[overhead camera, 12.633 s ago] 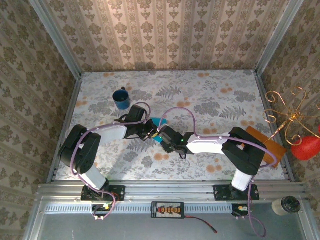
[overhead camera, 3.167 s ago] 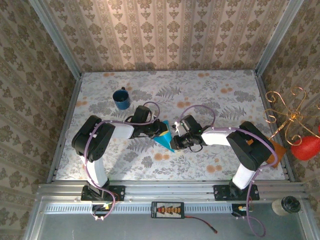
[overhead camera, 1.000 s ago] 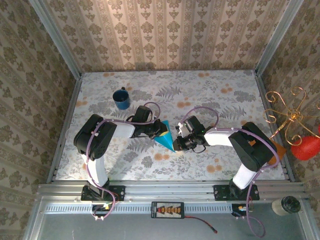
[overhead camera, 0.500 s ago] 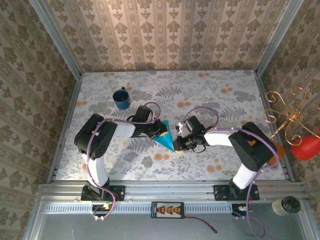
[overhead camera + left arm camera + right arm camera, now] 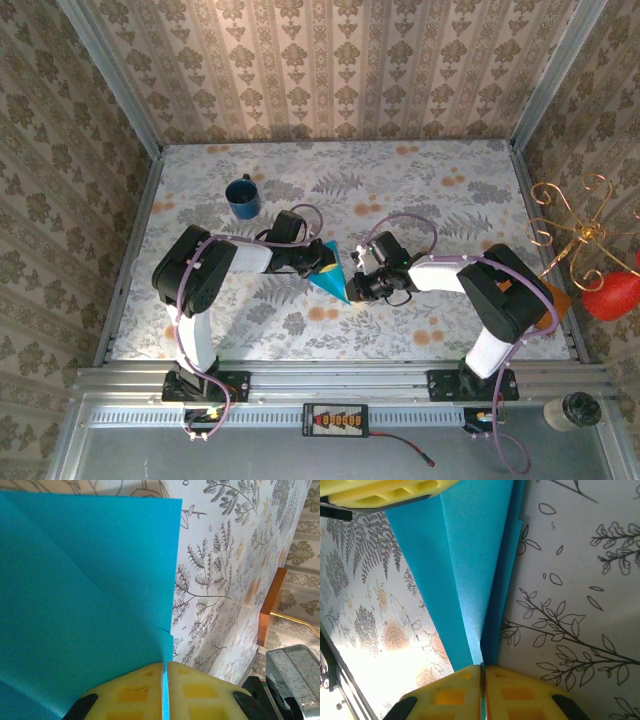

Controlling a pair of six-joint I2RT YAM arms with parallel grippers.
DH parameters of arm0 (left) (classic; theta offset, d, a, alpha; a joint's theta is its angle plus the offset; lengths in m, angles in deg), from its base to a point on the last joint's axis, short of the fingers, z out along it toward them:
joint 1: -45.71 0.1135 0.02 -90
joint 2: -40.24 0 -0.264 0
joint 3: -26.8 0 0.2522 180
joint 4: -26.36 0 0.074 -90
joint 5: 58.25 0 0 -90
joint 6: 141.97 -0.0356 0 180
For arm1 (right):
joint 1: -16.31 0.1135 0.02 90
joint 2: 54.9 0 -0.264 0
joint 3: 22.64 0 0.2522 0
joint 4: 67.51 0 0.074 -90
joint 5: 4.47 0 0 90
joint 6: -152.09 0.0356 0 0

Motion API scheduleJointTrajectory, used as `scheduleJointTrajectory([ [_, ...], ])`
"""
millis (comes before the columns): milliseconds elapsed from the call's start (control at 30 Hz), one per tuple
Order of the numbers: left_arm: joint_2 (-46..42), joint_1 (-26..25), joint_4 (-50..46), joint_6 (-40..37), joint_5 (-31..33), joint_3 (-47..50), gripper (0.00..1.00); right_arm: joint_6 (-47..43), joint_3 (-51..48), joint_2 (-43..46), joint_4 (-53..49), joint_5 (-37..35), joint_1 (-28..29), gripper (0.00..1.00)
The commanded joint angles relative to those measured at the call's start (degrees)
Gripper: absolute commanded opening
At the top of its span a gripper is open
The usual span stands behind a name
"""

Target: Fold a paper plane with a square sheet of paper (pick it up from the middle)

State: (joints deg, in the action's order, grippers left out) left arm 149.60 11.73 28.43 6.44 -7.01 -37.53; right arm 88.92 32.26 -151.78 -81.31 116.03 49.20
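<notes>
Little shifts from half a second ago: we see the left gripper (image 5: 316, 262) and right gripper (image 5: 353, 285) each pinched tight on the paper plane (image 5: 329, 276) at mid-table. The thin, matte turquoise wedge lies at 4 o'clock from the left gripper and 10 o'clock from the right, equally near both. Its sharply creased long axis runs 12 to 5 o'clock, tip toward the bases.

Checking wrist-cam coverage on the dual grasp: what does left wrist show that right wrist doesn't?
Left wrist: the orange-brown board near the wall. Right wrist: a yellow finger of the left end effector at the top. Both: the folded paper, pinched in the shut left end effector in one, the shut right end effector in the other.
</notes>
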Motion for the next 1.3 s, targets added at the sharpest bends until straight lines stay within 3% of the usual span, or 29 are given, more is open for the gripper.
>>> scheduleJointTrajectory([
  [0, 1.4, 0.6, -1.7, -1.3, 0.8, -0.7, 0.1, -0.2, 0.0, -1.6, -4.2, -0.8, -0.1, 0.11],
  [367, 3.7, 0.8, -3.9, -2.6, -0.3, -1.4, 0.1, 0.0, 0.2, -0.5, -4.8, -0.5, -0.2, 0.12],
  [733, 4.5, 0.8, -10.4, -4.9, 3.3, -0.3, 0.1, 0.1, 1.1, 3.7, -9.3, -0.4, -0.2, 0.15],
  [1167, 4.4, 0.8, -10.9, -5.4, 3.3, -0.9, 0.1, 0.4, 0.7, 4.9, -9.9, 0.3, -0.2, 0.15],
  [1267, 4.3, 0.8, -10.9, -5.4, 3.2, -1.0, 0.1, 1.4, 0.4, 8.4, -9.2, -2.7, -0.2, 0.22],
])
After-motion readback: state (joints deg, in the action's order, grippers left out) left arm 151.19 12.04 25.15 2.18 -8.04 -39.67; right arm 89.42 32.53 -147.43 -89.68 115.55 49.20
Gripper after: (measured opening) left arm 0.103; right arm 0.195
